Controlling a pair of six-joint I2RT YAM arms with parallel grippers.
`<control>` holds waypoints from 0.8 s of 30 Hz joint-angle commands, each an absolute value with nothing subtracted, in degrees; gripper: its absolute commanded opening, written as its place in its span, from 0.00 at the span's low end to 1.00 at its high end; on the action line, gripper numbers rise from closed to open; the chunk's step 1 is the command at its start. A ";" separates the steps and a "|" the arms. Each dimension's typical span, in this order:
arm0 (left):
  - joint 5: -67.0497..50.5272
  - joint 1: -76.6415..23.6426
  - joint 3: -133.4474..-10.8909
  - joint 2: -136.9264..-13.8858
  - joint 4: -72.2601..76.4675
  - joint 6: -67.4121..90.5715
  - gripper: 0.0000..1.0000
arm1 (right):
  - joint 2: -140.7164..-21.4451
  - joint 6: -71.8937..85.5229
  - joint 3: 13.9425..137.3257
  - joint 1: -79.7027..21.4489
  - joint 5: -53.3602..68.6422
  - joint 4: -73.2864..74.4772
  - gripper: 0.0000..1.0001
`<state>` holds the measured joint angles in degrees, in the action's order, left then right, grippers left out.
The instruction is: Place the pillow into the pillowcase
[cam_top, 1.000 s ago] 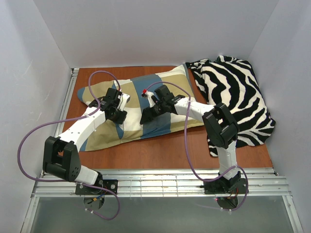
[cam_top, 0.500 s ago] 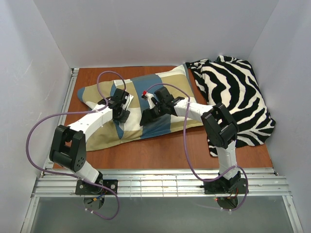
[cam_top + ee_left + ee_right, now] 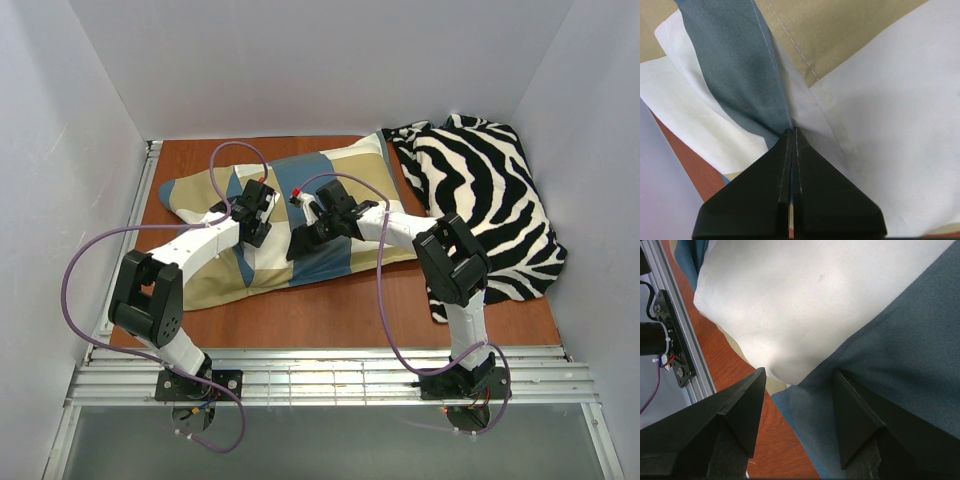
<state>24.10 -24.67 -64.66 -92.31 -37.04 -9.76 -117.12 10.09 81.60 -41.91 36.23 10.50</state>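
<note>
In the top view, the right arm (image 3: 455, 262) is covering the lower-left edge of the zebra-striped cloth (image 3: 490, 190) and part of the pillowcase (image 3: 305, 170). There the pillow is lying out of sight. In the left wrist view, the left gripper (image 3: 792, 131) is hiding the pinched fold between its pressed-together fingers. In the right wrist view, the pillowcase (image 3: 805, 300) is running off the top edge.

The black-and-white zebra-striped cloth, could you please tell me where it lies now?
In the top view, the black-and-white zebra-striped cloth lies at the table's far right, by the right wall, just right of the blue, tan and cream checked pillowcase.
</note>
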 commanded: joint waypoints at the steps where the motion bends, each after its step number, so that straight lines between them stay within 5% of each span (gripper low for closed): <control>1: 22.09 -24.70 -69.33 -90.53 -38.66 -8.27 0.00 | -117.95 10.20 80.95 -43.07 37.35 10.90 0.50; 10: -19.55 -24.26 -77.69 -82.71 -49.48 -3.36 0.00 | -120.75 11.25 84.37 -45.17 37.88 10.90 0.45; 17: -17.33 -21.10 -79.27 -87.61 -42.11 3.42 0.00 | -121.03 11.95 85.34 -45.62 38.06 10.81 0.43; 24: -13.69 -8.45 -91.56 -107.37 -37.53 0.28 0.00 | -112.88 10.82 83.06 -42.90 39.20 11.25 0.50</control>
<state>-12.75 -13.32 -85.76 -102.19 -41.71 1.04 -119.33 11.73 83.50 -44.16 37.32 10.52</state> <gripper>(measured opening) 0.003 0.456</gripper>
